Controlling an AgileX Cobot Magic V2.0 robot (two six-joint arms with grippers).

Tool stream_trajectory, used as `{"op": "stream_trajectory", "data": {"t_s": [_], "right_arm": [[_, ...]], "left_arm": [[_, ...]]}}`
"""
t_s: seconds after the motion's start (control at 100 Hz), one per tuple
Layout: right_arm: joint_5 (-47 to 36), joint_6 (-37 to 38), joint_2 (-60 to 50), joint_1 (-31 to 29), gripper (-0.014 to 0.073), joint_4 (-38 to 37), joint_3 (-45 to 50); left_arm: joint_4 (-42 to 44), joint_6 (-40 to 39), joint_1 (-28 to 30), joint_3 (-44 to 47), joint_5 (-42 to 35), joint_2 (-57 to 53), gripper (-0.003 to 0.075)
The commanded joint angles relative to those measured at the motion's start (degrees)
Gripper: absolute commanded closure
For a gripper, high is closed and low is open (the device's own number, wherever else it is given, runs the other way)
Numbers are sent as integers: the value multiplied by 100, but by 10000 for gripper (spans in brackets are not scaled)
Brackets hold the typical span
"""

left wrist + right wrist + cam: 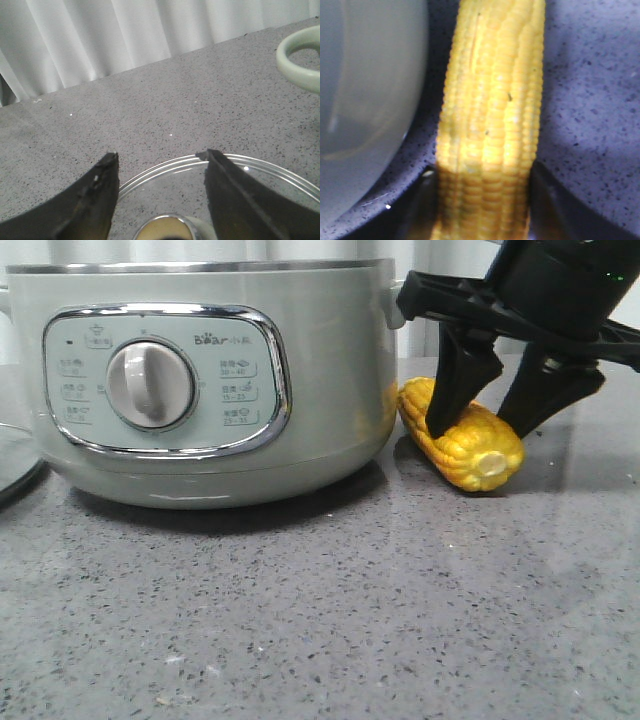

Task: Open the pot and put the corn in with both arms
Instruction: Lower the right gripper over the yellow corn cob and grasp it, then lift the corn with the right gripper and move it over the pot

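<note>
The pale-green pot point(200, 380) stands on the left half of the counter, with no lid on its steel rim. The yellow corn point(465, 440) lies on the counter just right of the pot, pale stub end toward the camera. My right gripper point(480, 430) straddles the cob; in the right wrist view its gripper point(482, 175) has a dark finger pressed against each side of the corn point(490, 100). My left gripper point(162, 155) is open above a glass lid point(235, 172) that lies on the counter, with the lid's knob point(167, 230) between the fingers.
The lid's edge point(15, 465) shows on the counter left of the pot. One of the pot's pale-green side handles point(300, 70) is near the left gripper. White curtains hang behind the grey speckled counter point(350, 620).
</note>
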Motion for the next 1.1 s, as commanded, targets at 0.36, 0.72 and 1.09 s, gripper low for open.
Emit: {"op": "stream_trajectory", "data": {"t_s": [0.36,0.72,1.09], "right_arm": [[577,348,-998,-78,655,-705,-149],[798,403,-2289,-154,655,-1009,-446],[478,145,-1483,1369,655,-907,-1972]], "left_arm": [[277,-43,-16,-173,-282,-87,384],[277,-43,-16,-173,-282,-87,384],[277,-43,-16,-173,-282,-87,384]]}}
